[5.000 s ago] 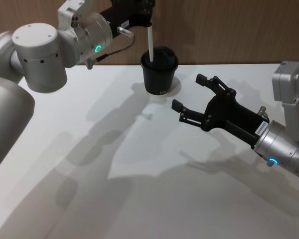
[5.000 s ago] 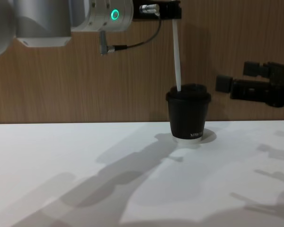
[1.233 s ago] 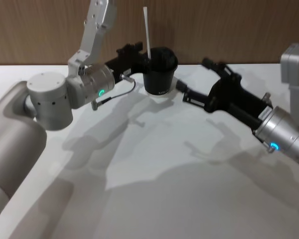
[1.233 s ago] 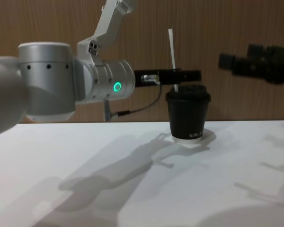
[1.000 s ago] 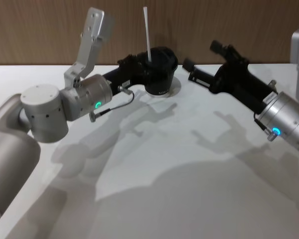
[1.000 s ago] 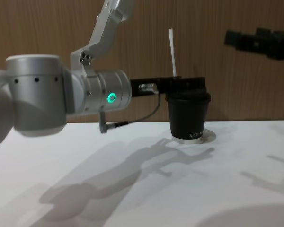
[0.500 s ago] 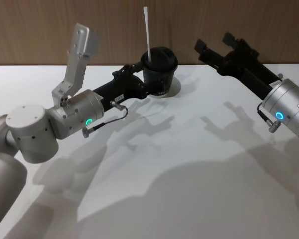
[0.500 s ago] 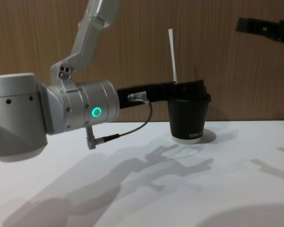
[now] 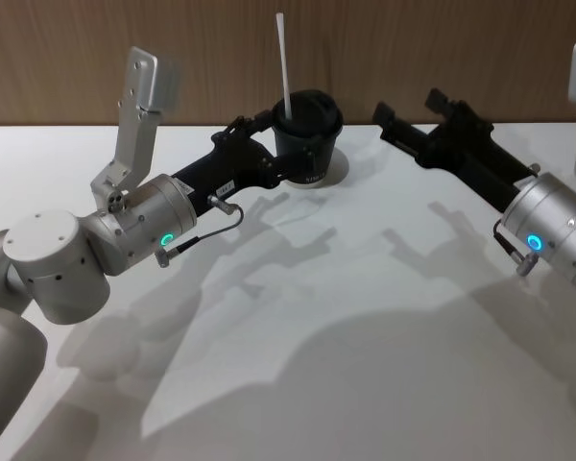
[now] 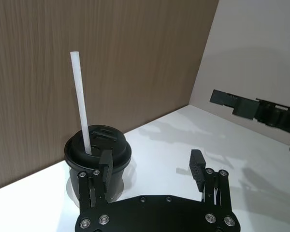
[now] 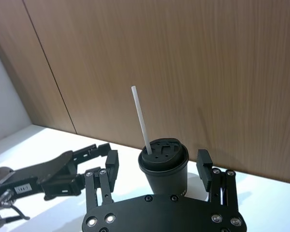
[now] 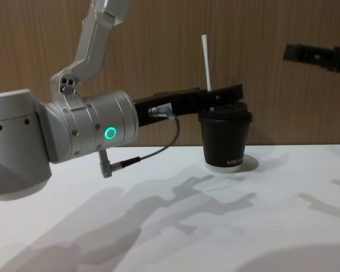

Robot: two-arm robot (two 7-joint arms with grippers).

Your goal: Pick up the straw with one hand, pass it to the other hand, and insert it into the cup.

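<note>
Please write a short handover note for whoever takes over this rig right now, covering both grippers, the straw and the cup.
Left gripper: open, holding nothing, just left of the cup, one finger close beside its wall.
Right gripper: open, holding nothing, in the air to the right of the cup.
Straw: standing nearly upright through the cup's lid, free of both grippers.
Cup: upright on the white table, near the wooden back wall.
Done: straw is inserted.
Left: probably only to draw both arms clear without knocking the cup.
</note>
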